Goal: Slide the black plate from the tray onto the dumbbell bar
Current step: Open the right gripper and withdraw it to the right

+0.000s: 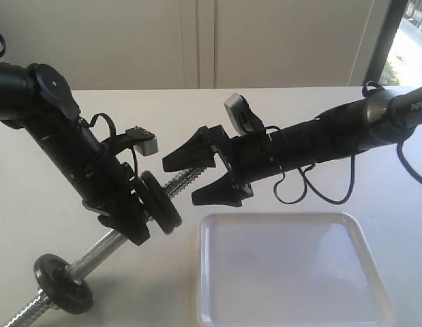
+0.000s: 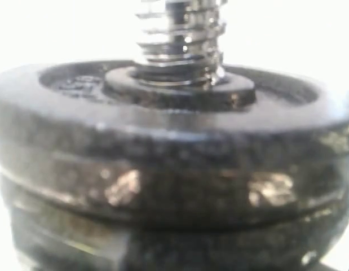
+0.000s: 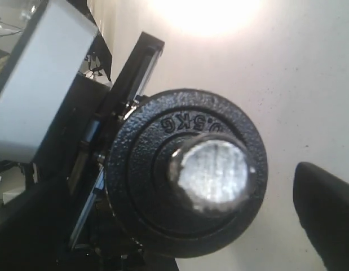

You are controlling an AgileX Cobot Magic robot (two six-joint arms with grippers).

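Observation:
The dumbbell bar [image 1: 101, 246] is held tilted, its threaded end [image 1: 187, 178] pointing up toward the right arm. My left gripper [image 1: 129, 221] is shut on the bar just below two stacked black discs. The outer disc, the black plate [image 1: 168, 206], sits on the bar and not on the tray [image 1: 292, 225], which holds nothing. My right gripper [image 1: 183, 181] is open, with one finger on each side of the threaded end, touching nothing. In the right wrist view the plate [image 3: 146, 158] faces me end-on around the bar tip [image 3: 215, 174]. The left wrist view shows the disc edges [image 2: 174, 147] close up, hiding the jaws.
A third black disc [image 1: 62, 283] sits near the bar's low end by the table's front left. The white tray fills the front right. A black cable [image 1: 313, 191] loops under the right arm. A pale wall stands behind the table.

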